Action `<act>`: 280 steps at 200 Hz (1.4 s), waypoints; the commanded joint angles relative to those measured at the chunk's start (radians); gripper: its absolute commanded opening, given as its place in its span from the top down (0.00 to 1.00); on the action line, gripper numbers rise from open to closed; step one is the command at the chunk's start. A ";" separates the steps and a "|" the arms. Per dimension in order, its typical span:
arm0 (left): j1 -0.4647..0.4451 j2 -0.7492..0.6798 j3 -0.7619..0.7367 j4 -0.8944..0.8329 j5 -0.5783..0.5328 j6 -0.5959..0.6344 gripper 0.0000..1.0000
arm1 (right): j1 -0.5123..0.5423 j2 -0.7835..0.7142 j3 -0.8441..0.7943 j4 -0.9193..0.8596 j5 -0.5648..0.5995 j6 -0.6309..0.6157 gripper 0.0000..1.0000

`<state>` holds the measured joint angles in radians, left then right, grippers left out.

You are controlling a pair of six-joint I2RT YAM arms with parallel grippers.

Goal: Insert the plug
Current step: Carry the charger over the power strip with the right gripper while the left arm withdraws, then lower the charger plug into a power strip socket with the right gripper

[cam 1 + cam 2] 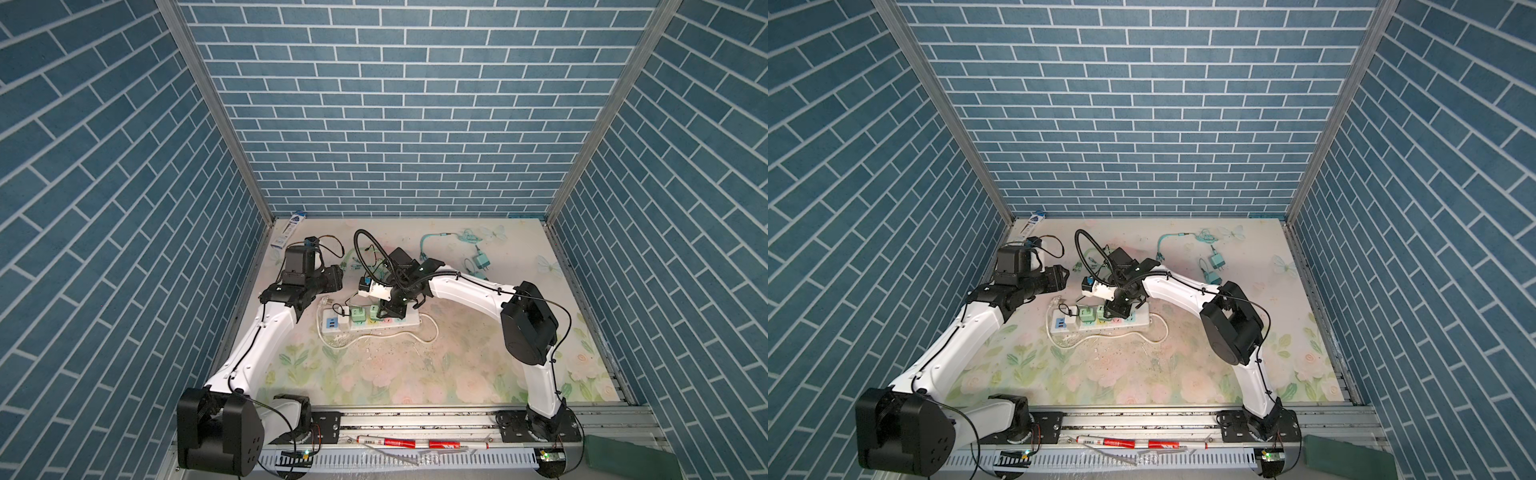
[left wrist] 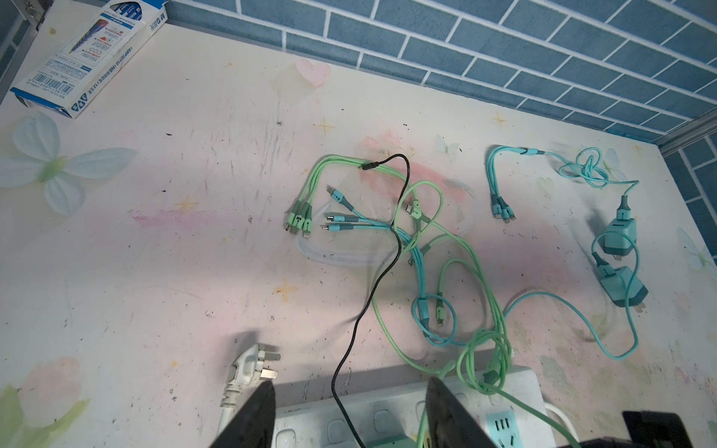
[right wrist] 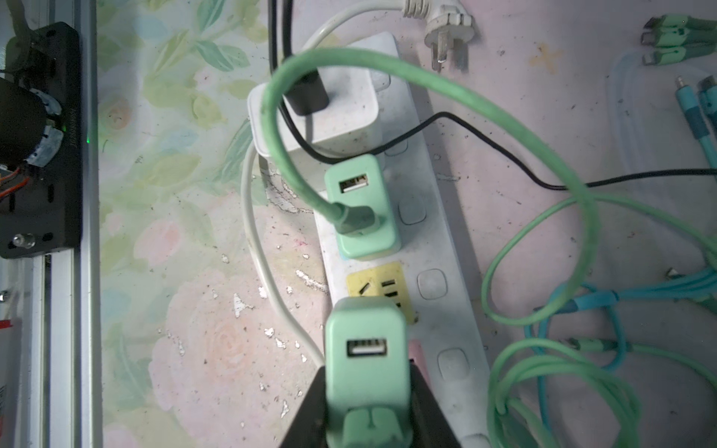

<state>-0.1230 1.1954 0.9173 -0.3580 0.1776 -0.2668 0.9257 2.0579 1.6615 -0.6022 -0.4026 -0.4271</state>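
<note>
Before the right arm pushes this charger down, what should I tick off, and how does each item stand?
1. Grip on green charger by right gripper: ok.
2. Free yellow socket on power strip: ok.
3. Alignment over it: cannot tell, the charger's underside is hidden.
4. Looped green cable clear of that socket: ok.
5. Idle left gripper open, empty: ok.

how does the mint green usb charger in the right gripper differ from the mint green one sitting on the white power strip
The held mint green charger block is clamped in the right gripper; the seated charger block is untouched. The held one overlaps the yellow socket; the seated one is plugged into the white power strip beside it. Both have one empty USB port and one green cable.
</note>
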 commanded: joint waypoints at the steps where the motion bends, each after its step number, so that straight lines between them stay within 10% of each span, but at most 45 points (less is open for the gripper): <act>1: 0.014 -0.017 -0.014 -0.024 -0.002 -0.011 0.37 | 0.005 0.014 0.015 0.063 -0.003 -0.090 1.00; 280: 0.054 -0.050 -0.044 0.004 0.053 -0.022 0.37 | 0.031 0.050 -0.068 0.075 -0.019 -0.231 1.00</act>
<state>-0.0784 1.1576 0.8883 -0.3622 0.2157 -0.2832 0.9363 2.0964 1.6379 -0.4946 -0.3965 -0.6121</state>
